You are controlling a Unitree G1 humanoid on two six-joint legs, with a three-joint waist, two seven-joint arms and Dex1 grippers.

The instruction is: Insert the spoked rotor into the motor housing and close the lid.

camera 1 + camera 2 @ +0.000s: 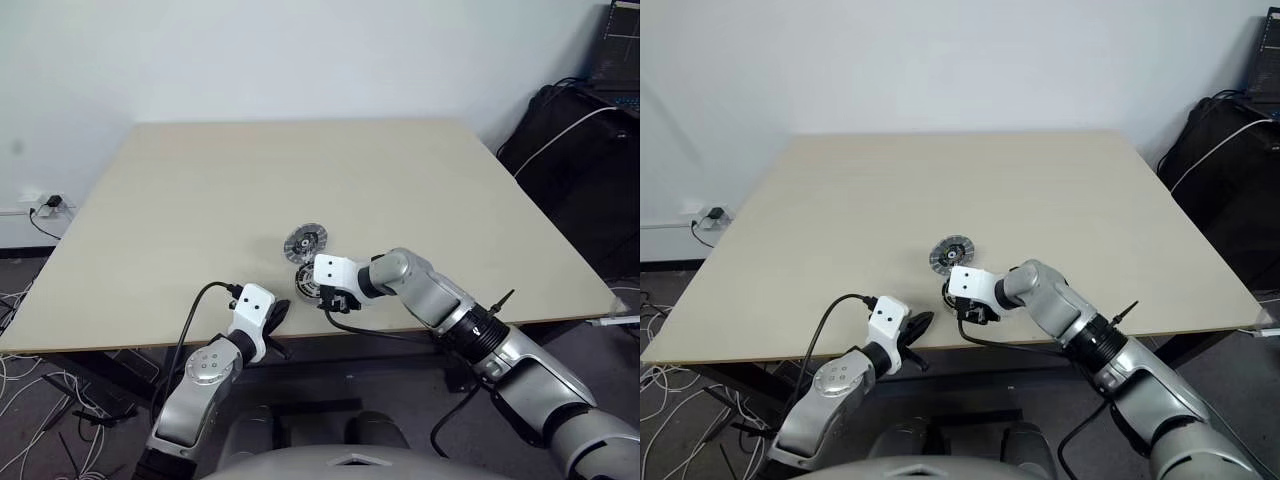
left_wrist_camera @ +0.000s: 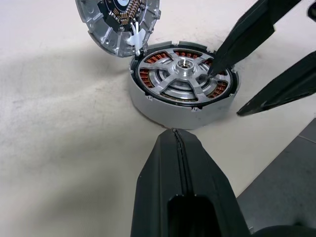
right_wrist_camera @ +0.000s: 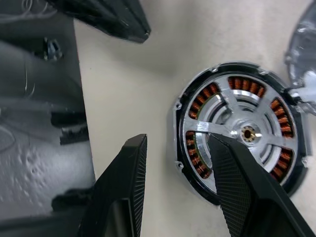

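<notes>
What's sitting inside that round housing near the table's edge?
The rotor lies inside the housing, its silvery spokes meeting at a centre hub. Copper windings show through the gaps between spokes. What lies beneath the spokes and hub is covered. The lid stands off beside it.

Near the counter (image 1: 180,200)'s front edge, the lid (image 1: 305,241) touches the motor housing (image 2: 183,84)'s far side; the right gripper (image 3: 180,163) straddles its near rim. Elsewhere the counter lies open.

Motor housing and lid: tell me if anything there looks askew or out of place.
The spoked rotor sits flat inside the motor housing, nothing crooked there. The lid is not on: it leans tilted against the housing's rim, inner face showing. One finger of the open right gripper rests over the rotor.
</notes>
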